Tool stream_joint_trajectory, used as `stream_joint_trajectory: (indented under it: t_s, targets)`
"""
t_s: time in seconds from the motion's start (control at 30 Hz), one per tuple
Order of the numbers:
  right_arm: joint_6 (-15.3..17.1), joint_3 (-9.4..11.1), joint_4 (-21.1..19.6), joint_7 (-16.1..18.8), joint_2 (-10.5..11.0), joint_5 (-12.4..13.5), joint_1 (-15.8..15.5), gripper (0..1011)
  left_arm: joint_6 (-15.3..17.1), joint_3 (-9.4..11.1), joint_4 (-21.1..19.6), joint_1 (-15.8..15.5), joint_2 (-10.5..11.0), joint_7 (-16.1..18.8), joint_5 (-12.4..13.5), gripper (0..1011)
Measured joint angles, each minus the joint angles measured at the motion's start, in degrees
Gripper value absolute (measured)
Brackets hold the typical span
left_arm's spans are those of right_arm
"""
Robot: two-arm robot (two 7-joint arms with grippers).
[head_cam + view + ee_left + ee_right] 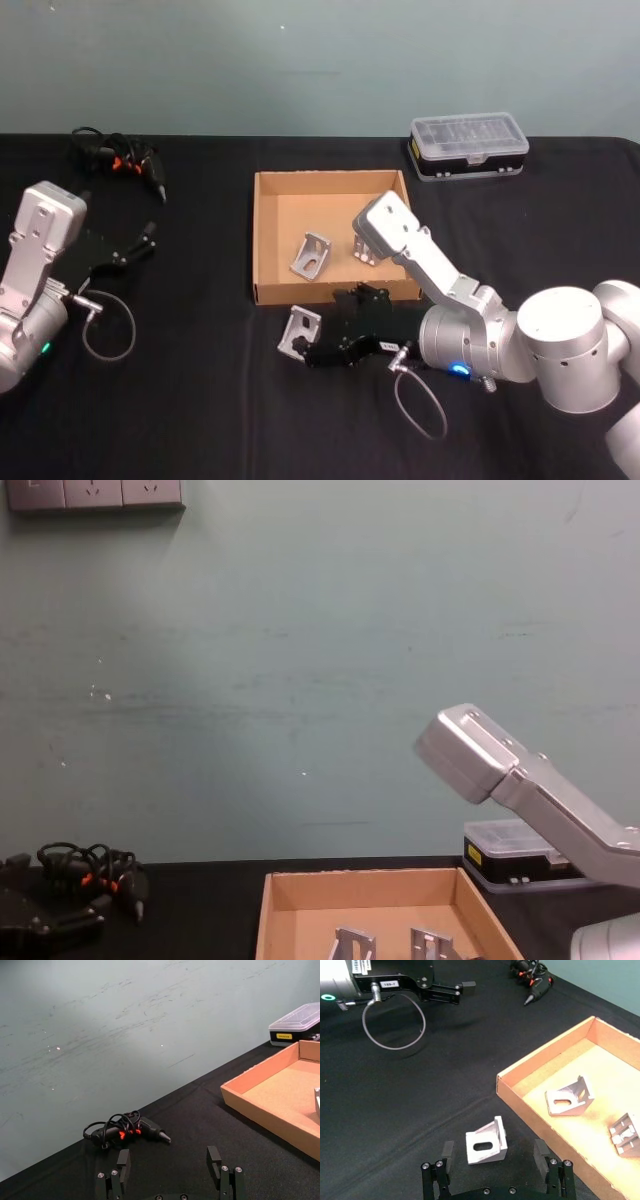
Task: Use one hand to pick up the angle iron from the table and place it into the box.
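One silver angle iron [298, 331] lies on the black table [200, 400] just in front of the tan box's [259, 240] near-left corner. My right gripper [312, 342] hovers at it, open. In the right wrist view the angle iron [486, 1141] sits between the two spread black fingers [447, 1152], touching neither. Two more angle irons [312, 256] [625, 1134] rest inside the box [520, 1097]; my right forearm partly covers one of them in the head view. My left gripper [148, 242] is parked at the far left, open and holding nothing [169, 1160].
A black corded tool with orange marks [125, 160] lies at the back left. A clear-lidded black case [468, 145] stands behind the box on the right. My right arm [520, 775] crosses above the box's right front corner.
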Motion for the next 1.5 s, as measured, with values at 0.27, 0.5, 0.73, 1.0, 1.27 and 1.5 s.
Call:
stream_joint_trajectory:
  t_s: [0.27,0.5,0.73,1.0,1.27,1.5]
  targets:
    - [0.7,-0.4,1.3,-0.3,-0.9,0.3,0.7,1003,0.0,0.0,0.0,0.0,0.0,0.0,0.0,1000]
    - [0.7,-0.7,2.1,-0.8,-1.6,0.3,0.9,1003,0.0,0.0,0.0,0.0,0.0,0.0,0.0,1000]
    - [0.6,-0.9,2.7,-1.1,-2.1,0.4,0.9,1003,0.0,0.0,0.0,0.0,0.0,0.0,0.0,1000]
    - [0.2,-1.0,3.2,-1.3,-2.4,0.3,1.0,1002,0.0,0.0,0.0,0.0,0.0,0.0,0.0,1000]
    - [0.2,-1.1,3.5,-1.3,-2.7,0.3,1.0,863,0.0,0.0,0.0,0.0,0.0,0.0,0.0,1000]
    - [0.0,-1.0,3.5,-1.3,-2.7,0.4,0.9,681,0.0,0.0,0.0,0.0,0.0,0.0,0.0,1000]
